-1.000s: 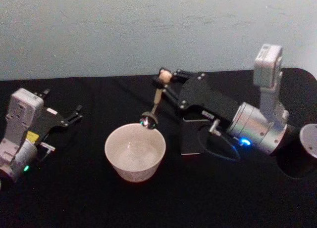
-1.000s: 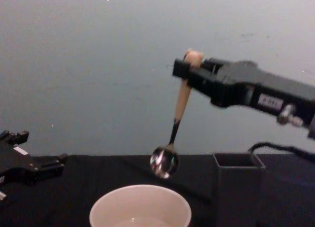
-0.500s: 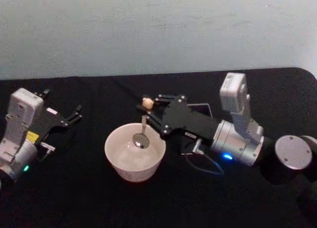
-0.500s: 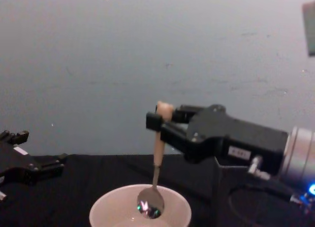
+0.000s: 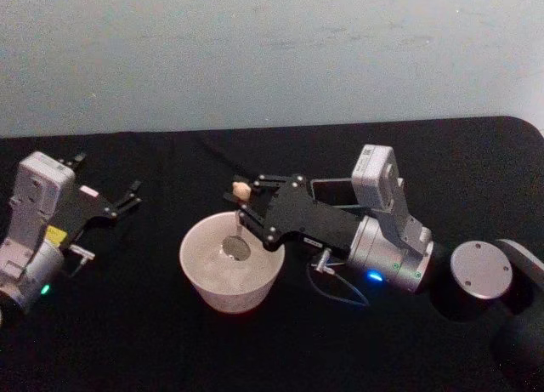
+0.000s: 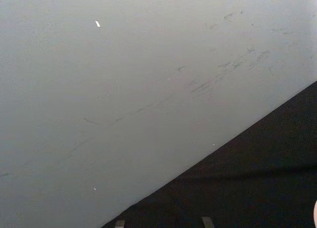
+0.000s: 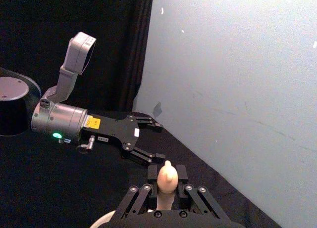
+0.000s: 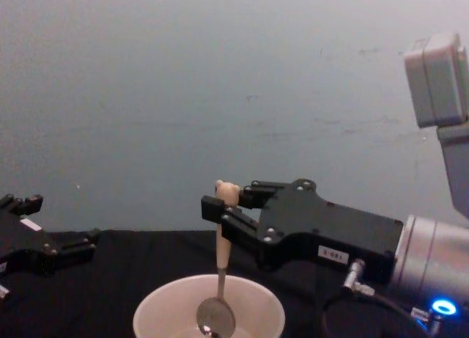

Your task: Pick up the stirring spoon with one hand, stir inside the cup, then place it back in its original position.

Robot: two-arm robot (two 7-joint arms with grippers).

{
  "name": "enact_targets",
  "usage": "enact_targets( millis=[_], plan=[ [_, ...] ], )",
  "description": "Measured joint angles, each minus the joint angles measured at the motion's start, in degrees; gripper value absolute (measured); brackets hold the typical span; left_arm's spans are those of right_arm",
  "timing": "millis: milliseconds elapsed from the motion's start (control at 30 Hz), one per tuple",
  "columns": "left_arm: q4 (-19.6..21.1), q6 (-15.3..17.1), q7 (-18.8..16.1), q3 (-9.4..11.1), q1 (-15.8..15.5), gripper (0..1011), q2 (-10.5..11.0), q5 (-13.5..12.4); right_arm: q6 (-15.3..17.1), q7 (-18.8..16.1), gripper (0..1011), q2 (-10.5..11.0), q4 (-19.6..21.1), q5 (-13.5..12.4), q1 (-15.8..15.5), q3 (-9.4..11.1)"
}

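fingers: right gripper clamped on the stirring spoon just under its bear head; left gripper spread open, empty
spoon: hangs nearly upright, bowl down inside the cup, handle sticking up above the rim
key relation: long axis drops straight from the grip into the cup — looks like stirring, so small circles, stay off the wall
left arm: parked well left of the cup

The stirring spoon hung nearly upright in my right gripper, pinched just beneath its tiny bear head. Its beige handle narrowed to a thin neck, and the small shiny bowl dipped below the rim of the cup. The wide, cream-white cup stood upright on the black table.
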State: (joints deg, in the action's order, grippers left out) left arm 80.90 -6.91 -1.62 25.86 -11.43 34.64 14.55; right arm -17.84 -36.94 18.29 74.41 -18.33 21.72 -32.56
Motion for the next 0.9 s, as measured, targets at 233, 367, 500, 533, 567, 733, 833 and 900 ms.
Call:
enact_targets(
  millis=[233,367,500,533,567,733,833,900],
  plan=[
    [0.0,0.0,0.0,0.0,0.0,1001,0.0,0.0,0.1,0.1,214,-0.4,-0.4,0.3,-0.1,0.1],
    [0.0,0.0,0.0,0.0,0.0,1001,0.0,0.0,0.2,0.4,214,-0.4,-0.4,0.4,-0.2,0.5],
    [0.0,0.0,0.0,0.0,0.0,1001,0.0,0.0,0.4,0.7,214,-0.3,-0.3,0.5,-0.3,0.9],
    [0.0,0.0,0.0,0.0,0.0,1001,0.0,0.0,0.5,0.8,214,-0.1,-0.1,0.4,-0.5,1.2],
    [0.0,0.0,0.0,0.0,0.0,1001,0.0,0.0,0.5,0.8,214,0.0,0.1,0.5,-0.6,1.3],
    [0.0,0.0,0.0,0.0,0.0,1001,0.0,0.0,1.1,0.6,214,1.3,1.9,-0.2,-1.9,2.0],
    [0.0,0.0,0.0,0.0,0.0,1001,0.0,0.0,1.4,0.2,214,2.2,3.3,-0.8,-2.9,2.2],
    [0.0,0.0,0.0,0.0,0.0,1001,0.0,0.0,1.6,-0.1,214,2.6,4.1,-1.1,-3.4,2.3]
  ],
)
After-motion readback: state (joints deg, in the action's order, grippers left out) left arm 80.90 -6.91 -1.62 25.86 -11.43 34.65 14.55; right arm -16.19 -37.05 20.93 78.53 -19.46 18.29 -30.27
